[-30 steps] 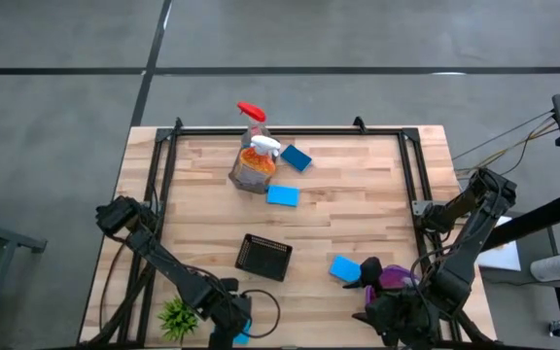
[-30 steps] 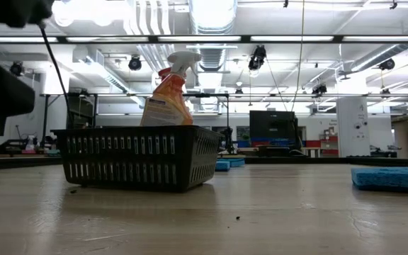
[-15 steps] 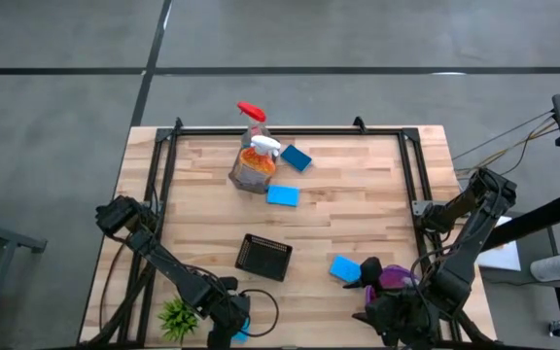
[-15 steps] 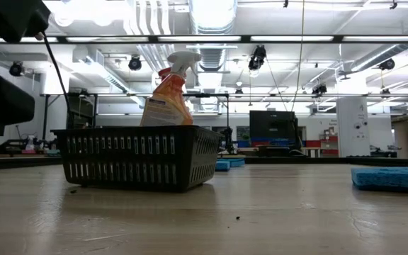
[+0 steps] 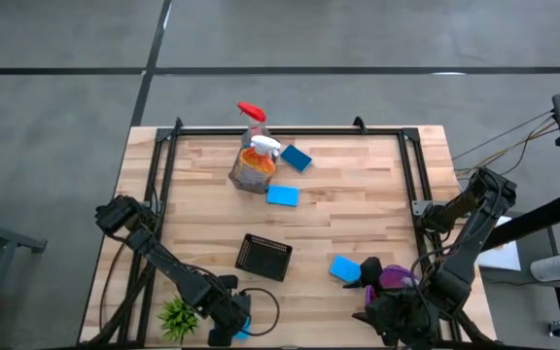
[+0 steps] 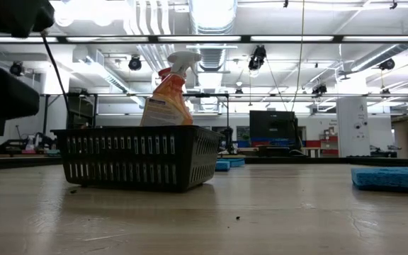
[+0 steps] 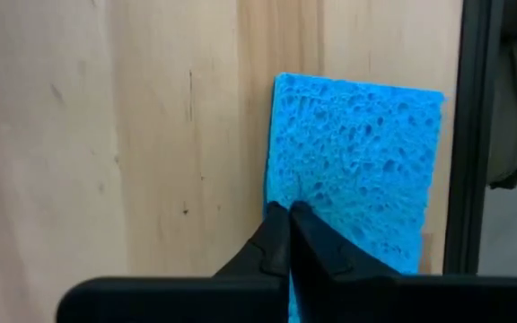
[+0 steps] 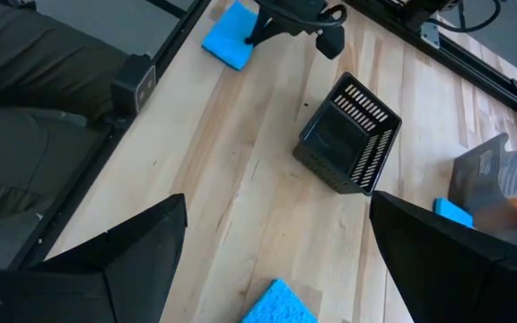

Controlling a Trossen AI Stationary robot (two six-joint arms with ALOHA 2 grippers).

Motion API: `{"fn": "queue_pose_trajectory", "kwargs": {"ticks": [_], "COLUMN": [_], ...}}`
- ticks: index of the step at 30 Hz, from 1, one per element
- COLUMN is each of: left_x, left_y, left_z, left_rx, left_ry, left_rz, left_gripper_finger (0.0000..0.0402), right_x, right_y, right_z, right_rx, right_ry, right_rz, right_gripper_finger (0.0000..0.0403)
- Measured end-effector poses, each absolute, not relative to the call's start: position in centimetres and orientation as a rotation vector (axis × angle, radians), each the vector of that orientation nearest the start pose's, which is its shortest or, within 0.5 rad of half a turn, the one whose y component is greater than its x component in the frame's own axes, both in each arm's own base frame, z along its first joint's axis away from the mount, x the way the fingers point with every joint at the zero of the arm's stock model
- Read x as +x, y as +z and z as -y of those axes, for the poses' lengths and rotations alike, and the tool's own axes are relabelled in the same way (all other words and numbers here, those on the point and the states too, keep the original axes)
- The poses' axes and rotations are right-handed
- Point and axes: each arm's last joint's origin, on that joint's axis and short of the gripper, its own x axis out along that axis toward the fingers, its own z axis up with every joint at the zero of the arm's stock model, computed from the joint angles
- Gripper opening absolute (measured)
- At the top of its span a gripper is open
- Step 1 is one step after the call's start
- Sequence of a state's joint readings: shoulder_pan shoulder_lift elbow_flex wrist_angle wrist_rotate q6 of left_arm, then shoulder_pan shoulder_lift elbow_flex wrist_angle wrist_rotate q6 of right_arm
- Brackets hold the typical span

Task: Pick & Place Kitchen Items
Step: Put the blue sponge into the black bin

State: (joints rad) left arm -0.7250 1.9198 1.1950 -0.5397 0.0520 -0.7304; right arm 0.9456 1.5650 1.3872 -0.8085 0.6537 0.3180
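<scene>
My left gripper [image 7: 287, 213] stands at the table's near edge, shut, pointing steeply down, its tips on a blue sponge [image 7: 357, 170] that lies flat on the wood beside the black frame rail. In the high view that gripper [image 5: 233, 329] is just right of the spiky green plant [image 5: 178, 316]. My right gripper [image 8: 276, 260] hangs open above the near right corner and holds nothing. Other sponges lie at the centre [image 5: 283, 195], the far centre [image 5: 296, 157] and the near right [image 5: 345, 268]. An orange spray bottle [image 5: 254, 167] and a clear one with a red trigger [image 5: 252, 115] stand at the far side. My left gripper comes from above, slanting, and its shut fingertips [image 7: 276, 235] rest on the sponge just inside one long edge [image 7: 275, 179]. The sponge lies flat on the table. Whether any of the sponge is caught between the tips, I cannot tell.
A black slotted basket [image 5: 263, 257] stands near the table's middle, in front of the orange bottle in the low view [image 6: 137, 157]. A purple bowl stands by the right arm. Black frame rails [image 5: 168, 185] run along the table's sides.
</scene>
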Motion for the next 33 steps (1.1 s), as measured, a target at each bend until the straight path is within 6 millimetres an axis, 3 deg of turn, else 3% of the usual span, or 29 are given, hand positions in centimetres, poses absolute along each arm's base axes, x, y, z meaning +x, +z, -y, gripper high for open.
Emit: {"fn": "queue_pose_trajectory", "kwargs": {"ticks": [10, 18, 24, 33], "left_x": [27.9, 30.0, 32.9, 35.5], "left_y": [17.4, 21.9, 23.9, 23.8], "left_z": [24.4, 22.4, 19.3, 11.5], "left_rx": [-0.112, 0.085, 0.221, 0.275], "left_ry": [-0.151, -0.056, -0.036, 0.073], "left_rz": [-1.38, -1.349, -1.26, -1.359], "left_gripper_finger": [0.0, 0.0, 0.0, 0.0], "right_x": [20.2, 20.2, 20.2, 20.0], "right_y": [30.8, 30.8, 30.8, 30.7], "right_z": [-24.9, -24.9, -24.9, -25.1], "right_rx": [-0.407, -0.407, -0.403, -0.405], "right_ry": [0.153, 0.153, 0.152, 0.159], "right_rz": [-0.713, -0.713, -0.713, -0.712], "right_gripper_finger": [0.0347, 0.0347, 0.0347, 0.0347]}}
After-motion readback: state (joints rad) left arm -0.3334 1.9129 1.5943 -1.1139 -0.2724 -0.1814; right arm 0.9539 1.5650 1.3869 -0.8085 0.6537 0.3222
